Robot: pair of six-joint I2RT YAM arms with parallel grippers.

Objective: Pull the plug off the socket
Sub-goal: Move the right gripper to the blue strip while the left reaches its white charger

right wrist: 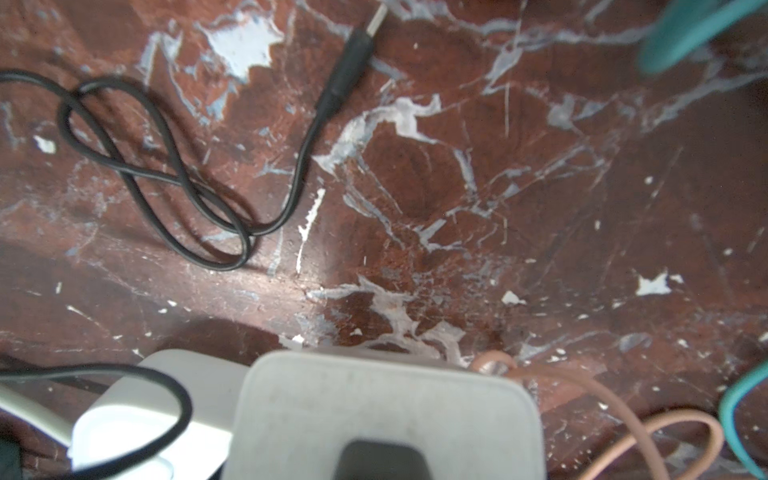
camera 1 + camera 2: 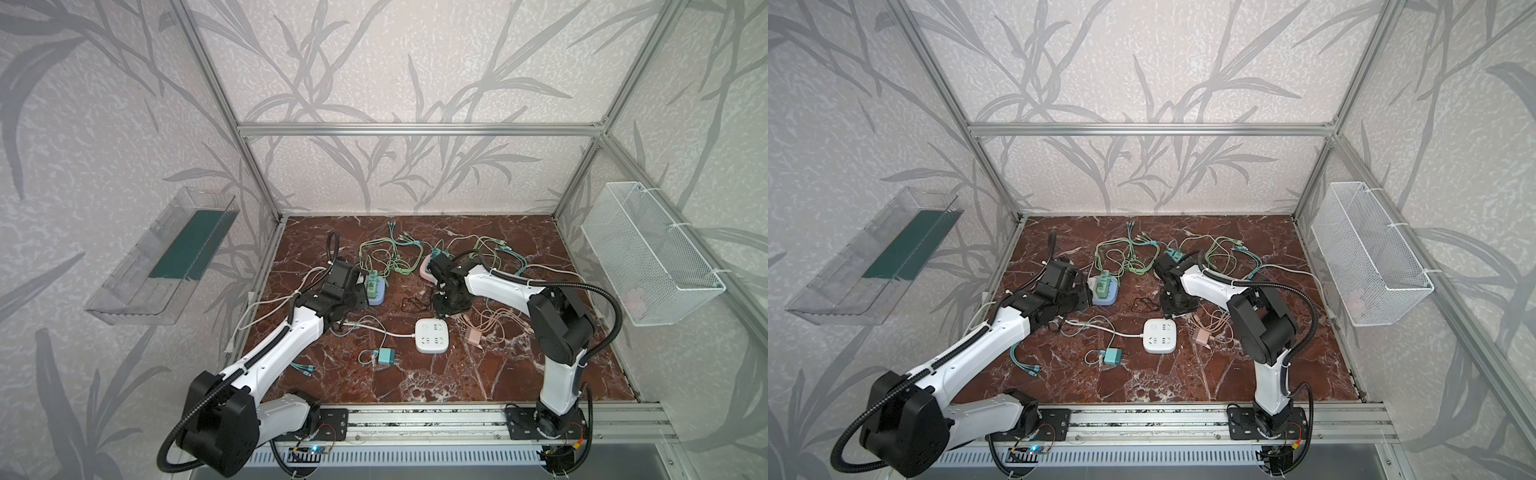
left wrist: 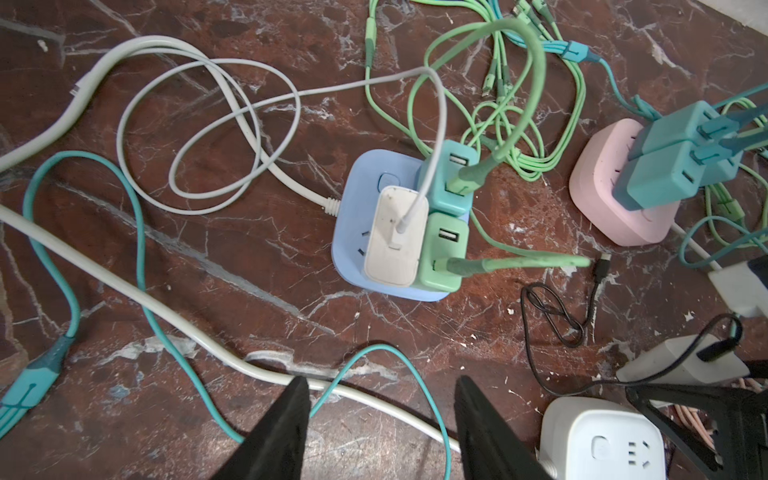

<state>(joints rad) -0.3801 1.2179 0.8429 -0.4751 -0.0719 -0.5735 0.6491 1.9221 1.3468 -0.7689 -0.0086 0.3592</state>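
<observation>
Marble tabletop (image 2: 457,374). Empty, spread left gripper (image 3: 382,380) faces blue socket (image 3: 351,257) just ahead. In it, white plug (image 3: 397,241) stands upright, green plugs (image 3: 442,249) touching beside. Left arm nearer; pull likely straight up. Grip of right gripper (image 2: 448,305): cannot tell.

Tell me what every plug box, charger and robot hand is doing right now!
blue socket: three chargers plugged in.
pink socket: two teal chargers plugged in.
white socket: nothing plugged in.
loose teal charger: unplugged, lying flat.
pink charger: unplugged, lying loose.
left gripper: open, empty.
right gripper: low, at a grey-white charger; grip unclear.
</observation>
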